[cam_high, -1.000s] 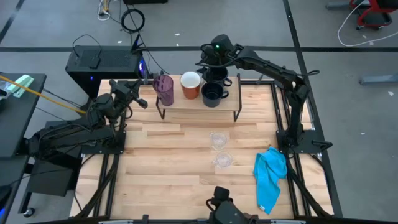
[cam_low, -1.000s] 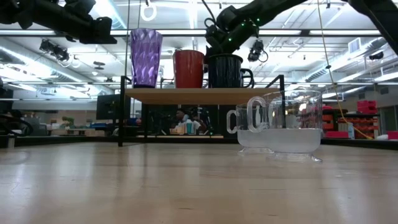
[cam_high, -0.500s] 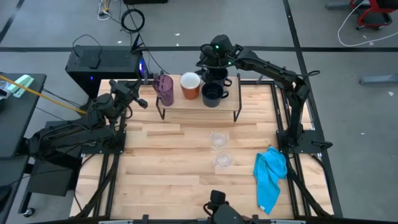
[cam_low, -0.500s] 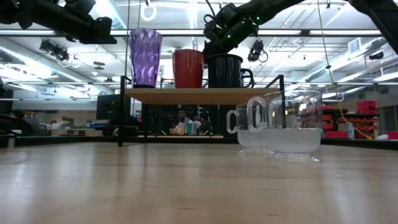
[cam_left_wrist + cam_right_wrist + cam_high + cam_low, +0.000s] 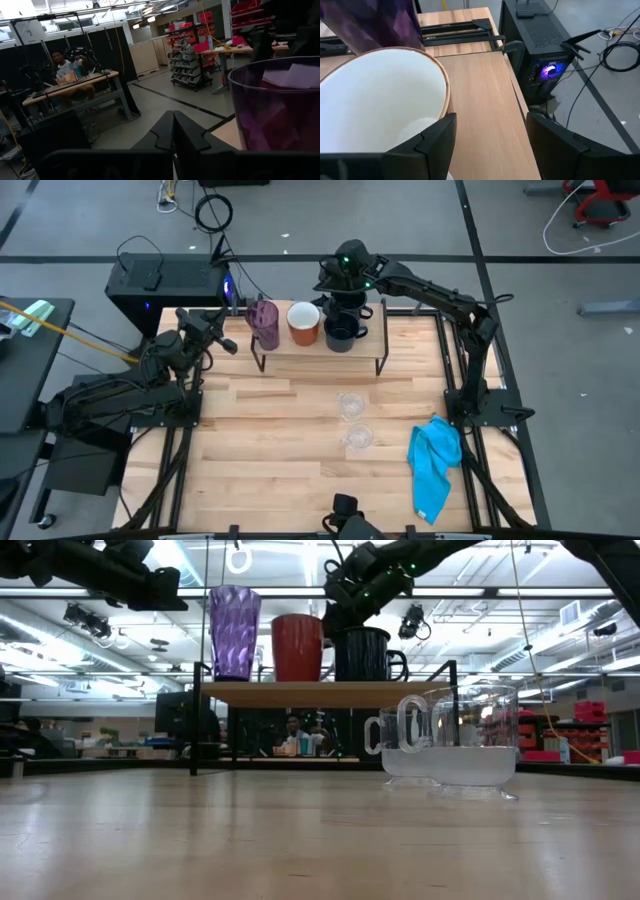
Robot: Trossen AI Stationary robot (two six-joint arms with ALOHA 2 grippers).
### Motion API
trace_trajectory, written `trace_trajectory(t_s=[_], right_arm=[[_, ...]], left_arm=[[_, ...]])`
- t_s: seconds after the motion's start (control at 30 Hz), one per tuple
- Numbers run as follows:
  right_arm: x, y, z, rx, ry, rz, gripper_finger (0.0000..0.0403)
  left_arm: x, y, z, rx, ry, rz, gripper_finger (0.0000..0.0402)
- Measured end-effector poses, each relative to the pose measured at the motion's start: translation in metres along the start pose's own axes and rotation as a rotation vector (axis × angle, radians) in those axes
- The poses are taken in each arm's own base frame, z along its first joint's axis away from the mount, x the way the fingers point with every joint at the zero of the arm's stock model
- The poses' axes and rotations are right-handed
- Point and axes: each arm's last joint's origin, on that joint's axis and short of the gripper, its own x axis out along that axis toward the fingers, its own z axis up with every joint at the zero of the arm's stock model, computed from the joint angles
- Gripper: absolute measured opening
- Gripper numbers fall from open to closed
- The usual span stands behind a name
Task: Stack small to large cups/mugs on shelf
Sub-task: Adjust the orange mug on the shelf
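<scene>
Clear glasses [image 5: 352, 408]: two, on the bench [image 5: 270, 450] nearest the camera; not yet shelved.
Blue cloth [image 5: 436, 464]: beside them, near the bench's right edge.
Shelf [image 5: 300, 350]: purple tumbler [image 5: 264, 323], white-and-orange mug [image 5: 304, 320], two dark mugs one in front of the other.
Right pincer [image 5: 487, 142]: spread, at the white-and-orange mug's rim, not pinching it.
Step in hand: apparently adjusting that mug; next, fetch a glass.
Room: shelf's right end free.
Left pincer [image 5: 173, 131]: pressed together, waiting beside the tumbler.

Purple tumbler [image 5: 280, 107] cut off at frame edge, white-and-orange mug [image 5: 377, 107] likewise
</scene>
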Motion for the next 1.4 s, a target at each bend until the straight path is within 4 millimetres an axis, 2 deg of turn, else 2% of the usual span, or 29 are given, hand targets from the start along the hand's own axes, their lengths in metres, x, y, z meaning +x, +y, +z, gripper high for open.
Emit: trace_trajectory(t_s=[0.37, 0.67, 0.97, 1.4], right_arm=[[0.003, 0.008, 0.002, -0.008, 0.000, 0.014, 0.0240], [0.004, 0.011, 0.003, -0.014, 0.000, 0.021, 0.0240], [0.004, 0.013, 0.003, -0.015, -0.001, 0.024, 0.0240], [0.007, 0.020, 0.008, -0.037, -0.029, 0.033, 0.0240]], left_arm=[[0.000, 0.000, 0.000, -0.002, 0.000, 0.000, 0.0023], [0.000, 0.000, 0.000, -0.001, 0.000, 0.000, 0.0013], [0.000, 0.000, 0.000, 0.001, 0.000, 0.000, 0.0024], [0.000, 0.000, 0.000, 0.000, 0.000, 0.000, 0.0014]])
